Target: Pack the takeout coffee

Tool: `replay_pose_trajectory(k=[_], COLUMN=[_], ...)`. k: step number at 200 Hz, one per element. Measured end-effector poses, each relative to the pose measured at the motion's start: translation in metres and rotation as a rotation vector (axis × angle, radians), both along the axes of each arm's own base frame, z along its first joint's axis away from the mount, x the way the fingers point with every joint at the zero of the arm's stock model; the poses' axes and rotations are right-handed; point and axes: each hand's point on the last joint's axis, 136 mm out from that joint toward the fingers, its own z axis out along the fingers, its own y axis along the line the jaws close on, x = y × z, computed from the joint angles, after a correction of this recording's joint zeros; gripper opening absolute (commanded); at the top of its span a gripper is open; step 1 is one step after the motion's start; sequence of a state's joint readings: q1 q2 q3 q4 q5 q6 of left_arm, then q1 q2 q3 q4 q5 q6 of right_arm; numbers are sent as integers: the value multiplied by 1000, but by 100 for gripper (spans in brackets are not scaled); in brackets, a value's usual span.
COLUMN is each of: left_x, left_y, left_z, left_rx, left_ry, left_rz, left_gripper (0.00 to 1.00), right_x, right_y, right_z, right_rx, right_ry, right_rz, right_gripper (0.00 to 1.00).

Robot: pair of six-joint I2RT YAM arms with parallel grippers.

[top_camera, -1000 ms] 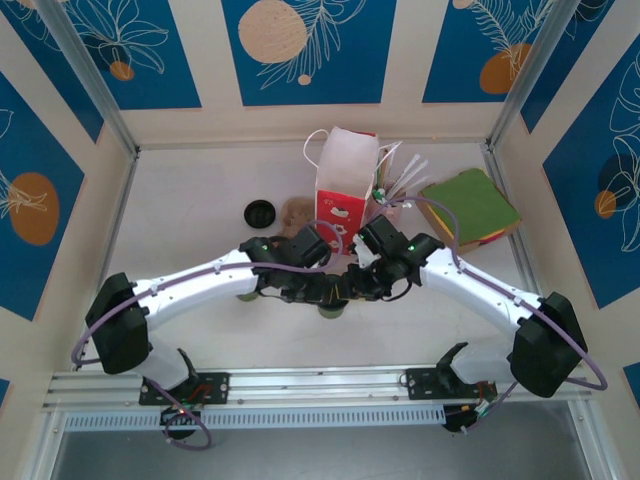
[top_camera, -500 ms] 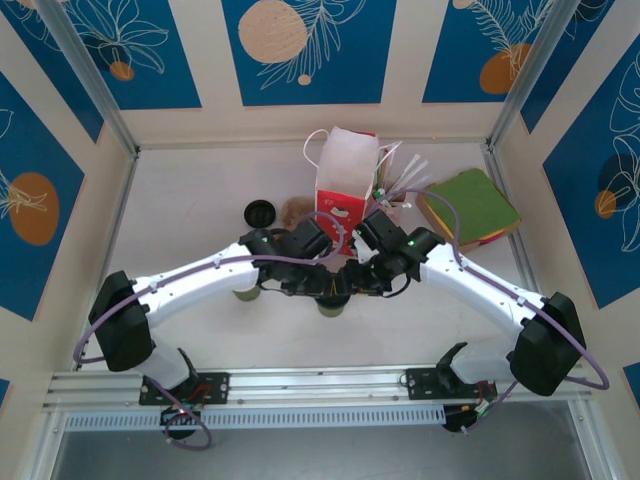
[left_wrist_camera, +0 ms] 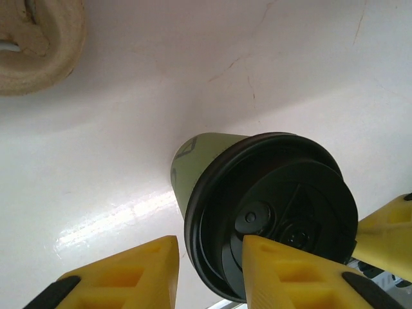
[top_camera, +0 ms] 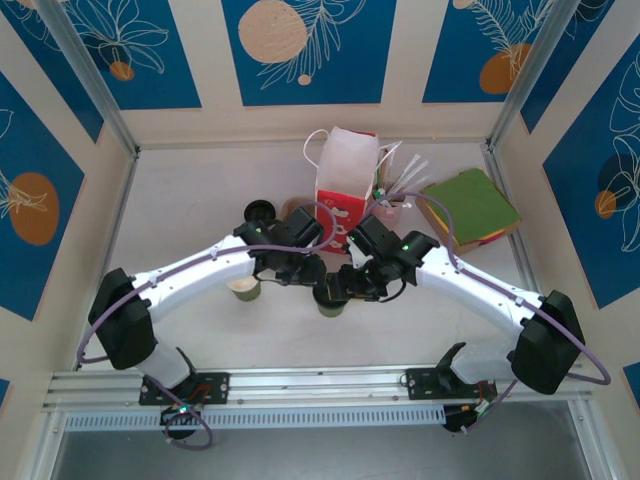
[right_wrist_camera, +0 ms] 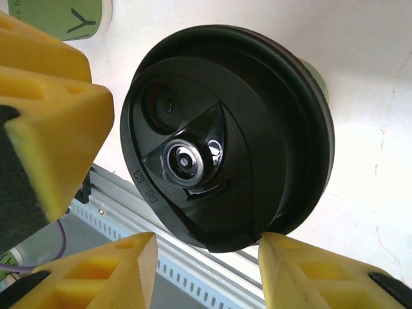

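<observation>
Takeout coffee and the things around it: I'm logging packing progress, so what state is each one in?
takeout coffee: lid on, standing on the table, outside the red-and-white bag.
red-and-white bag: upright, top open.
lidless green cup: upright, uncovered.
loose black lid: flat on the table, on no cup.
left hand: open, holding nothing.
right hand: open, holding nothing.

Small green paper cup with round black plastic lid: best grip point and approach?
Pinch the green paper cup on its wall just under the round black plastic lid, coming in level from the side. It stands upright and tapers downward, so the overhanging lid rim stops slipping; the lid alone might pop off.
</observation>
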State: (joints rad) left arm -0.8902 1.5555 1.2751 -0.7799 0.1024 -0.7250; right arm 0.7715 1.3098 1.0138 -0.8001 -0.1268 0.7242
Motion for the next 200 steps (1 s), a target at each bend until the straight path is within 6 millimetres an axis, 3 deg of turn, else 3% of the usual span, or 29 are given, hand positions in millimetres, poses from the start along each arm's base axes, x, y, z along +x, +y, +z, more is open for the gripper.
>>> replay_pose_trajectory(k=[42,69,200], left_x=[1,1,-1], left_y=[-5,-7,-7], left_z=[-10,-11,-16], left_rx=[9,3,-56], left_ry=[18,19,-9], left_rz=[-15,-20,-7], left_gripper=[30,28,24], right_x=[1,2,1], right_y=[0,0,0], right_z=[-7,-8,-15], right_rx=[-21,-26,-17], right_ry=[16,16,15], right_rz=[-10,-12,-13], right_gripper=[45,39,33])
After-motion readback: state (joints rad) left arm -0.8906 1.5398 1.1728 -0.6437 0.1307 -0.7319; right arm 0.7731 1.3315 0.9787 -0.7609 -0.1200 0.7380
